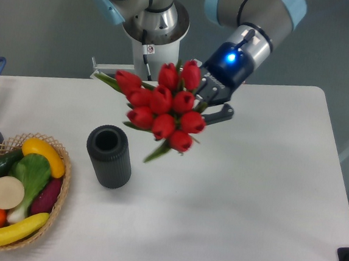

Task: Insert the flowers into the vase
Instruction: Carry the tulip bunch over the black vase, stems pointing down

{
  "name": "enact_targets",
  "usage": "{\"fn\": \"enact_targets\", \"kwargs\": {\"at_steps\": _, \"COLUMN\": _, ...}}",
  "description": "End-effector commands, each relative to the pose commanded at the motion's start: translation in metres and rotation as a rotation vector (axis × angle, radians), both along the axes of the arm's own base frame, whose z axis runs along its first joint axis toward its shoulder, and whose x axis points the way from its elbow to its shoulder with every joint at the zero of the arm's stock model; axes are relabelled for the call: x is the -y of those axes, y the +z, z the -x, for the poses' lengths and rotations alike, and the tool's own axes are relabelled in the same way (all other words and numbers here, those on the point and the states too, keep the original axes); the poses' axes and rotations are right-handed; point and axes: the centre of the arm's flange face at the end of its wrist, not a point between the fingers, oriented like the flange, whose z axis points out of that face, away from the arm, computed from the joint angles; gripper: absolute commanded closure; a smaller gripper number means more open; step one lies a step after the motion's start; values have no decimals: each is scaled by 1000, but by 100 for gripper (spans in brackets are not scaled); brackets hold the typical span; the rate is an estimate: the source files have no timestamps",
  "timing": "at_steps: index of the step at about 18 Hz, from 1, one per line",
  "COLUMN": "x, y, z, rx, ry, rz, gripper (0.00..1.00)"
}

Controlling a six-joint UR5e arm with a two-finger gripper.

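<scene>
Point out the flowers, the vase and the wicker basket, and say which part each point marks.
flowers (162,107), fixed camera view, on a red bud mid-bunch.
vase (111,168), fixed camera view, on its ribbed side wall.
wicker basket (62,195), fixed camera view, on its woven right rim.

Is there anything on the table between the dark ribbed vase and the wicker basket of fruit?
No. In the fixed camera view only bare white table separates the dark grey ribbed cylinder vase from the woven wicker basket.

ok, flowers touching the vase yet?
Apart. The fixed camera shows the flowers held in the gripper, with bare table between them and the vase.
</scene>
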Motion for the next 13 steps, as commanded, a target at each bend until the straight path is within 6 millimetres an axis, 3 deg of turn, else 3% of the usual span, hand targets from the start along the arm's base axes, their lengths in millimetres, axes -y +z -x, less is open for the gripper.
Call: {"fn": "enact_targets", "kwargs": {"at_steps": 13, "x": -26, "y": -13, "z": -58, "rx": 33, "ry": -107, "rz": -1, "gripper": 76}}
